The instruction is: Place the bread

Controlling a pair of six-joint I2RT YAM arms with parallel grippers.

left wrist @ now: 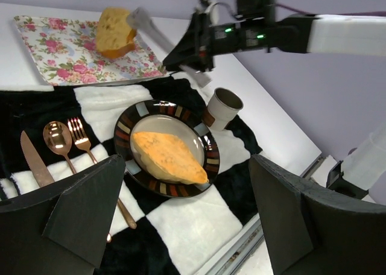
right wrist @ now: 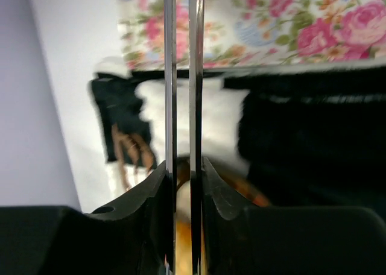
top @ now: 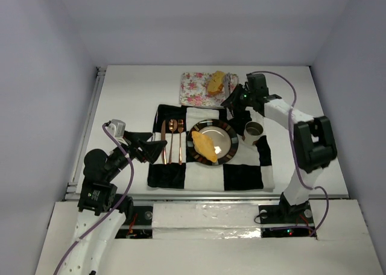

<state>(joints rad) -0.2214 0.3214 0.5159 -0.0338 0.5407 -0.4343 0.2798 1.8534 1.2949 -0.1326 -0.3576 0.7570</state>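
My right gripper point(right wrist: 183, 166) is pinched narrow on a thin two-bladed metal tool point(left wrist: 145, 25). Its tip meets the rounder bread chunk point(left wrist: 114, 32) on the floral tray point(left wrist: 54, 52) — whether the blades grip it, I cannot tell. The bread wedge point(left wrist: 169, 157) lies on the striped plate point(left wrist: 211, 160) — my left gripper point(left wrist: 187, 163) hangs wide open, holding nothing.

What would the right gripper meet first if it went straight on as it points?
Probably the bread chunk on the floral tray: the right gripper's tongs aim there, though depth is unclear.
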